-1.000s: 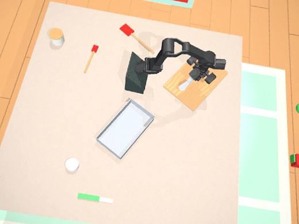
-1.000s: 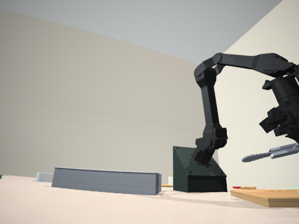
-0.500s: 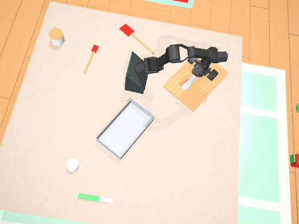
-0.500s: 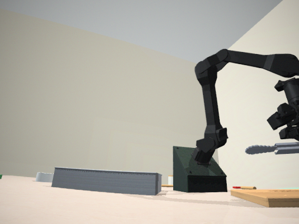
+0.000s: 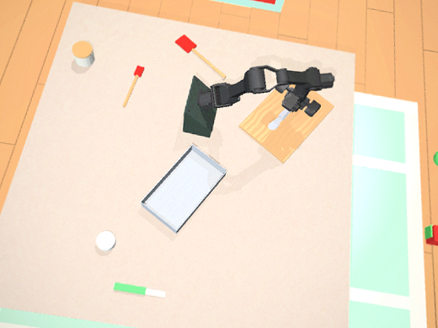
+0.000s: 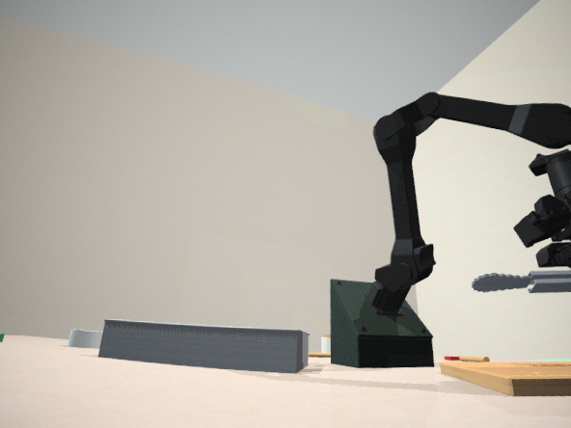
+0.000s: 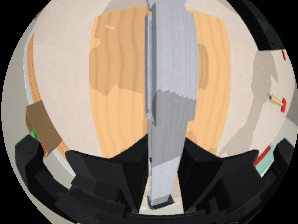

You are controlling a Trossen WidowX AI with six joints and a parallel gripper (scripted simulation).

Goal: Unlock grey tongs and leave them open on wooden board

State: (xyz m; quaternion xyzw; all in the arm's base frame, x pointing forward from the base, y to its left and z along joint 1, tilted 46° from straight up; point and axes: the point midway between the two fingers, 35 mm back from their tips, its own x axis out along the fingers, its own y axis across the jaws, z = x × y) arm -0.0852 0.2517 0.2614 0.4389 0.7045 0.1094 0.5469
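Note:
The grey tongs (image 5: 279, 119) (image 6: 502, 282) (image 7: 172, 75) are held in the air above the wooden board (image 5: 298, 141) (image 6: 482, 371) (image 7: 215, 100). They lie about level in the exterior view, tip end to the left, with a clear gap down to the board. Their two arms look close together; whether the lock is on cannot be told. My gripper (image 5: 297, 107) (image 7: 163, 135) is shut on the tongs, one finger on each side, near the bottom of the wrist view. In the exterior view the tongs' rear part is cut off. The roasting tin (image 5: 159, 217) (image 6: 203, 347) stands empty on the table.
The dark green arm base (image 5: 197, 122) (image 6: 395, 352) stands between tin and board. Two red-headed spatulas (image 5: 186, 43) (image 5: 139, 71) and an orange-lidded jar (image 5: 82, 52) lie or stand farther back. A white round thing (image 5: 106, 240) and a green-handled tool (image 5: 130, 289) are near the front.

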